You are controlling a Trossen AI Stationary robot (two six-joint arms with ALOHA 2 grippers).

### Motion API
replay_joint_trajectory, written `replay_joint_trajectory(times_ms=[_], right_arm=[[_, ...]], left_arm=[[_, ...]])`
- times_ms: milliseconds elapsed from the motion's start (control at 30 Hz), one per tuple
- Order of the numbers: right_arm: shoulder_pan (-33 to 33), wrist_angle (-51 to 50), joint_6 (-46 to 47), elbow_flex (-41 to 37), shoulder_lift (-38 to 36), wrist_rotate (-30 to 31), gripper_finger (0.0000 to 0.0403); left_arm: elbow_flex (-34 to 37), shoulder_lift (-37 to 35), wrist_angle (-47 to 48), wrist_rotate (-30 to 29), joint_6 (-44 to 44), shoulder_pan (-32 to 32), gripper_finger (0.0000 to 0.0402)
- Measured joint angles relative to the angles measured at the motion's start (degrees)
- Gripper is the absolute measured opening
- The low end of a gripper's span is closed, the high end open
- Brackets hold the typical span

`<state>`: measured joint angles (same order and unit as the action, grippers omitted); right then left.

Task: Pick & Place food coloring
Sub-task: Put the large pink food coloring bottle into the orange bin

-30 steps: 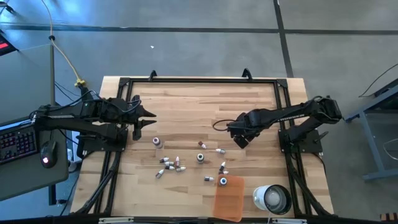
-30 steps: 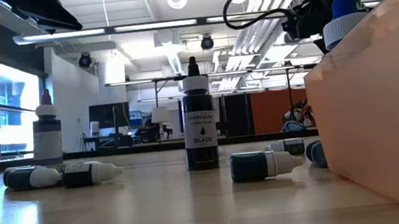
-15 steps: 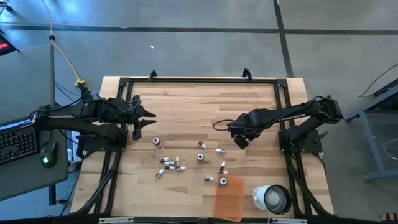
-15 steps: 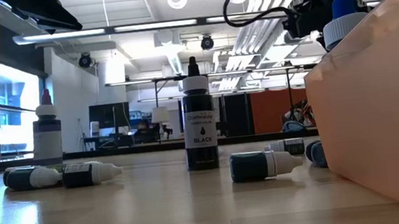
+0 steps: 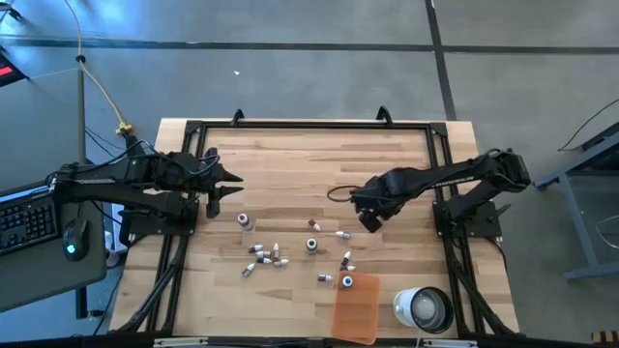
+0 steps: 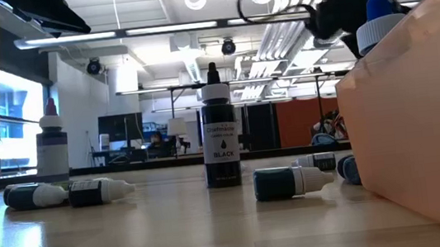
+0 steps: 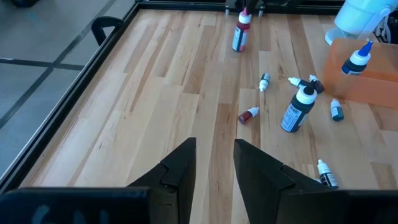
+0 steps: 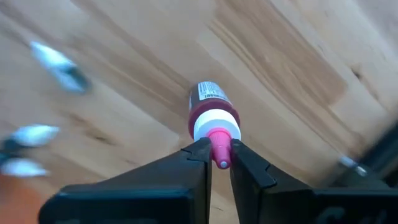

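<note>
Right gripper [image 8: 219, 163] pinched tight on the pink tip of a small red-capped dropper bottle [image 8: 212, 115], above the wooden table [image 8: 280, 56].

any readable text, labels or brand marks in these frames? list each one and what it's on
"BLACK": label of the upright black bottle, low view.
Brand line above it on that label: too blurred to read.
Label of the purple-capped bottle at left: unreadable.
Sticker on the pink-capped bottle gripped in the right tool: print too small.
Lying bottles' labels: unreadable.
</note>
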<state>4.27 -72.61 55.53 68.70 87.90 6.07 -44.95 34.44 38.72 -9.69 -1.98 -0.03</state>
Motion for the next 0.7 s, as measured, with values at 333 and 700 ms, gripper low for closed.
replay_joint_trajectory(times_ms=[333,700], right_arm=[[4.1,-0.1,1.7,13.6,-0.2,-8.1,0.0031],[21.4,10.3,17.6,17.5,-0.2,-8.0,0.0031]], left_arm=[[0.0,0.0,0.0,0.0,0.0,0.0,0.0108],[0.0,0.0,0.0,0.0,0.0,0.0,0.0108]])
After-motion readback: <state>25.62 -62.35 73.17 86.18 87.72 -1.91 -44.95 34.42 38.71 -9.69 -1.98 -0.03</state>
